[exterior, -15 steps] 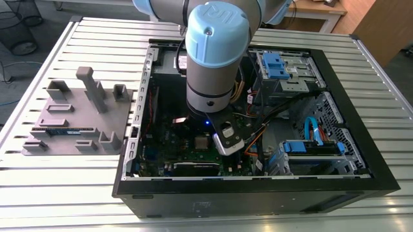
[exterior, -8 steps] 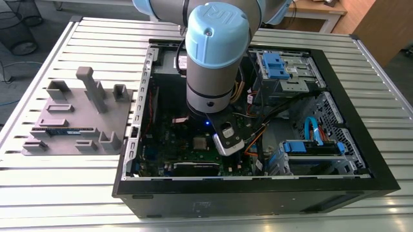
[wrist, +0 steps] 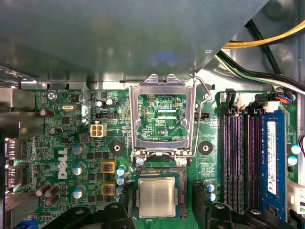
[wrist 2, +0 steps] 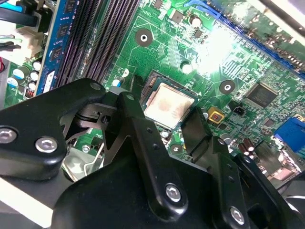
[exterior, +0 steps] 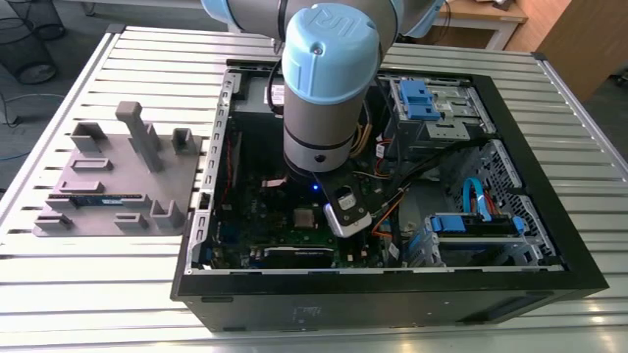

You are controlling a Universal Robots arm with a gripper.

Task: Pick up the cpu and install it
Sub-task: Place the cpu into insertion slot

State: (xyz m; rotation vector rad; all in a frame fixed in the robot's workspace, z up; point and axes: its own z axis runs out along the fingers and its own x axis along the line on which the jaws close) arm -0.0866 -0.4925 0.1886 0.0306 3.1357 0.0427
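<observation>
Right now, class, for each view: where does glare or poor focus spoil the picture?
Second wrist view: white glare washes out part of the motherboard near the cpu. First wrist view: evenly lit, the grey metal panel soft. Exterior view: a blue light glows under the arm.

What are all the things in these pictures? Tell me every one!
table: one, silvery slats, under everything.
computer case: one, black, open, on the table.
motherboard: one, green, inside the case.
cpu: one, silvery square, in its socket on the motherboard.
socket frame: one, silver, flipped open beside the cpu.
memory stick: one, blue, in a motherboard slot.
spare memory stick: one, blue-green, on the tray.
tray: one, grey, on the table at the exterior view's left of the case.
robot arm: one, grey and pale blue, over the motherboard.
gripper: one, black, open, fingers either side of the cpu.
</observation>
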